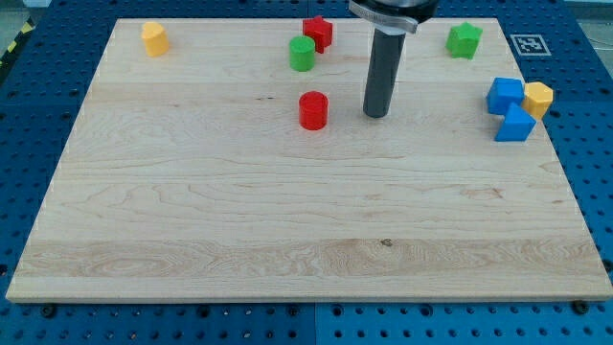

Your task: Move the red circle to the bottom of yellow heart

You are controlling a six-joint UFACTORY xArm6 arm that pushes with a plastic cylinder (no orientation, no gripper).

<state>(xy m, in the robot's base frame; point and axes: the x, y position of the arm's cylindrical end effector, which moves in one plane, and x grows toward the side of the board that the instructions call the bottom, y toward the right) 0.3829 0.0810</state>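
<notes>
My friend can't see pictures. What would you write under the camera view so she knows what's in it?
My tip rests on a wooden board, just right of the red circle. The yellow heart sits far off at the view's top left. Other blocks: a green cylinder, a red star, a green block, two blue blocks and a yellow block.

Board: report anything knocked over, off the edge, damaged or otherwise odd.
One thing stands out. All eight blocks sit on the board, none tipped, but the yellow block at the right partly overhangs the edge. The red circle is left of my tip, with a gap between them. The yellow heart sits alone at top left.
</notes>
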